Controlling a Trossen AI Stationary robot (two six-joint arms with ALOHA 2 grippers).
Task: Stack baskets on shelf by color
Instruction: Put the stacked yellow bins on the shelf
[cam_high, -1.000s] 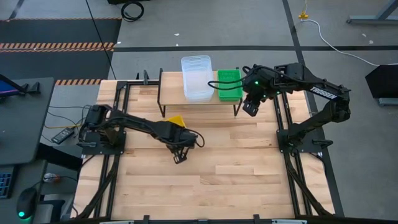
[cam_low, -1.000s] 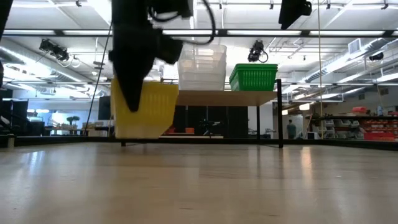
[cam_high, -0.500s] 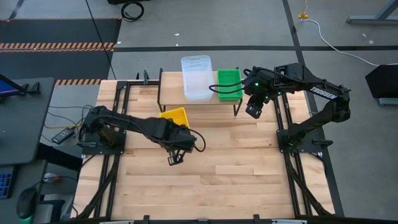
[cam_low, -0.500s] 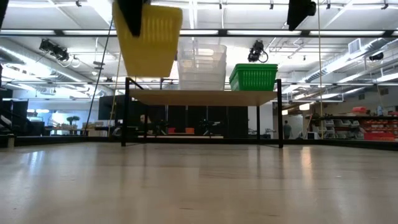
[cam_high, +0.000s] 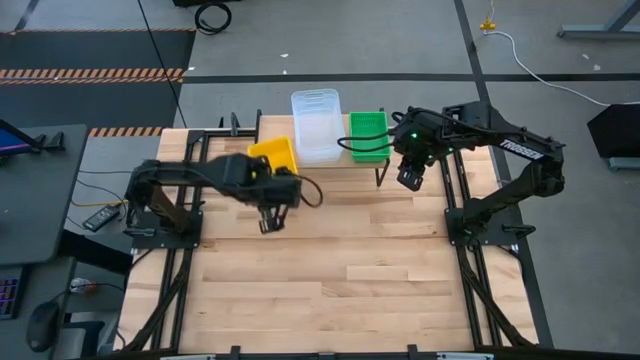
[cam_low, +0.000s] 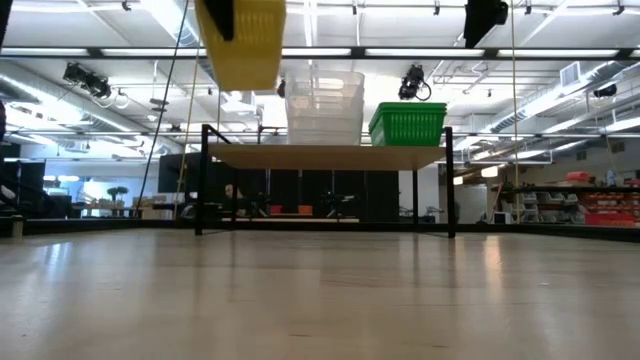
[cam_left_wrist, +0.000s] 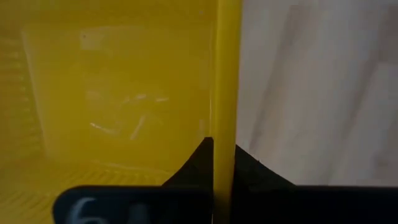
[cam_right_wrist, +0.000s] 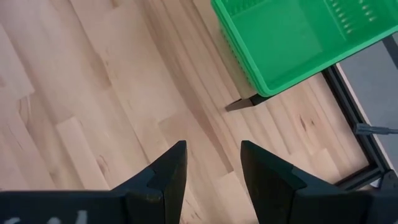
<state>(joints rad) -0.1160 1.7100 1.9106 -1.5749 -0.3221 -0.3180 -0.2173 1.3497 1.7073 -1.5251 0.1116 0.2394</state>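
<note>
Yellow basket (cam_high: 273, 155) has risen off the table over the last second and swung toward 12 o'clock; it now hangs above the shelf (cam_low: 330, 155) at its bare 9 o'clock end, pinched by its rim in the left gripper (cam_left_wrist: 224, 155). Placing looks next. Right gripper (cam_right_wrist: 211, 165) waits spread at 2 o'clock, empty. Count: one yellow basket, one clear stack (cam_high: 316, 125), number within unclear, two green baskets (cam_high: 368, 135) showing

Wooden table (cam_high: 330, 270), shelf (cam_low: 330, 155) on it, clear baskets (cam_low: 324, 105) and green baskets (cam_low: 408, 124) on top
</note>
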